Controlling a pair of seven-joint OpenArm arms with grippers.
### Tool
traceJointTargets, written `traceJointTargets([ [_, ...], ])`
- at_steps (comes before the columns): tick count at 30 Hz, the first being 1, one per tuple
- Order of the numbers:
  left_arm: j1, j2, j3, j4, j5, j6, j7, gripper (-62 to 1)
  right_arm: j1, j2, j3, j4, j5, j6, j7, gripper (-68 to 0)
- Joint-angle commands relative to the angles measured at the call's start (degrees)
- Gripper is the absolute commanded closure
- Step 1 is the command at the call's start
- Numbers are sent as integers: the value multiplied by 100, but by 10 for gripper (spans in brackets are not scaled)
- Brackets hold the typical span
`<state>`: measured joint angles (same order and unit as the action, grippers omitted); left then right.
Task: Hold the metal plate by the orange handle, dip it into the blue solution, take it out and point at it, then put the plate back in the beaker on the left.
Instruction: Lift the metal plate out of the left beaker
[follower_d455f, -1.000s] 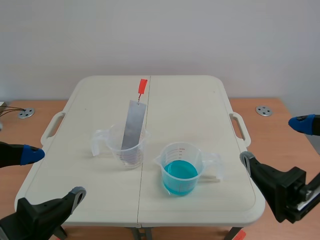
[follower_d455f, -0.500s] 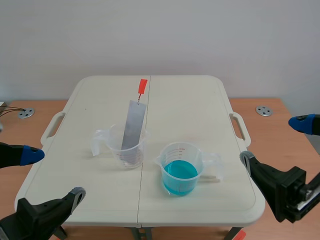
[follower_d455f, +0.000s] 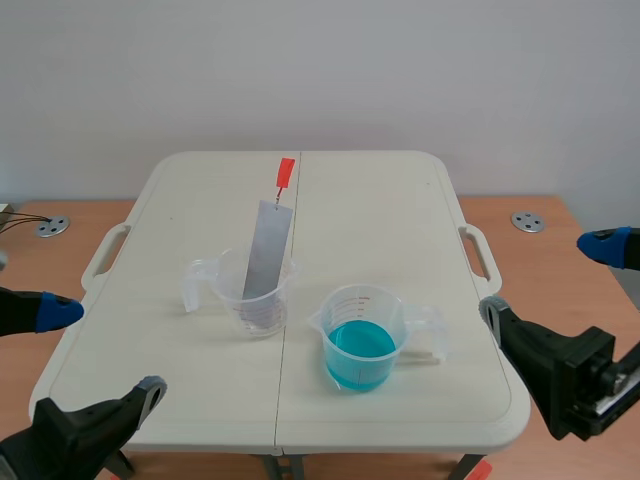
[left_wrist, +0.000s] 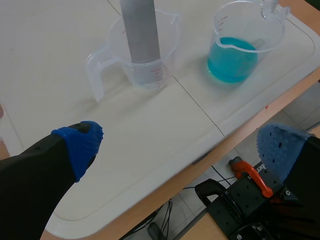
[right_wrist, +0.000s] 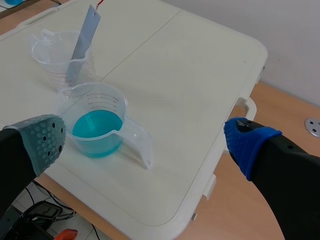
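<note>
A pale wall is standing behind the cream folding surface (follower_d455f: 380, 210) that is carrying both beakers. Over the last second my left fingers (follower_d455f: 58, 312) are drifting slightly back toward my own side, while my right fingers (follower_d455f: 605, 245) are barely shifting. Both pairs are staying spread wide and gripping nothing. I am judging that the first grasp is not yet begun. The metal plate (follower_d455f: 266, 250) is leaning untouched in the left beaker (follower_d455f: 255, 300), with its orange handle (follower_d455f: 286, 172) sticking up at the far end. The plate is sitting well ahead of my left fingers, and the blue solution (follower_d455f: 360, 345) is waiting in the second beaker (follower_d455f: 365, 300), nearer my right fingers.
</note>
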<state>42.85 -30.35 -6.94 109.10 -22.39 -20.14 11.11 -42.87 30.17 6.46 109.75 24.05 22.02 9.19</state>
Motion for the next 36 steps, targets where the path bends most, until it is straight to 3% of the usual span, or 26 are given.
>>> traceJointTargets([
  [1,-17,-15,11,35,-48,-7,-61,-623,4,42,33,92,68,-15,125,-663],
  [5,-17,-15,11,35,-48,-7,-61,-614,4,42,33,92,68,-15,125,-663],
  [11,-15,-15,11,35,-17,-7,-74,-25,4,42,33,92,68,-15,127,-663],
  [18,9,-15,11,35,37,-4,-79,-16,4,42,33,92,66,-13,127,-663],
  [27,717,-17,4,35,697,264,-76,-16,190,-37,11,90,208,50,103,-663],
  [36,1790,-17,-219,35,901,461,-74,-16,866,-35,-577,-240,219,48,-9,-663],
])
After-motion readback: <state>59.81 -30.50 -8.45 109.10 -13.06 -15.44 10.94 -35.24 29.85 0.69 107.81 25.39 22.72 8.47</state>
